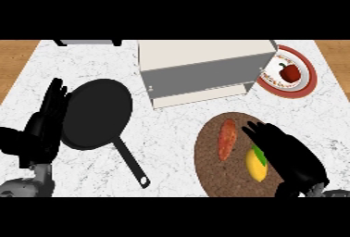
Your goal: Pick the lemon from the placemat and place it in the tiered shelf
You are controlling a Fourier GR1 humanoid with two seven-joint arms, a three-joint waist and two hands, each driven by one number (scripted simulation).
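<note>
A yellow lemon (257, 167) with a green tip lies on the round brown placemat (209, 159) at the lower right. My right hand (290, 155) hovers over the lemon's right side, fingers straight and pointing up-left, partly hiding it. An orange-red sweet potato (227, 139) lies on the mat to the lemon's left. The white tiered shelf (205, 69) stands at the top centre, its open side facing me. My left hand (46, 120) rests open at the left edge, fingers up.
A black frying pan (96, 113) lies left of centre, its handle (131, 162) pointing down-right. A red-rimmed plate (304, 76) with a red pepper (290, 72) sits right of the shelf. Bare marble lies between pan and mat.
</note>
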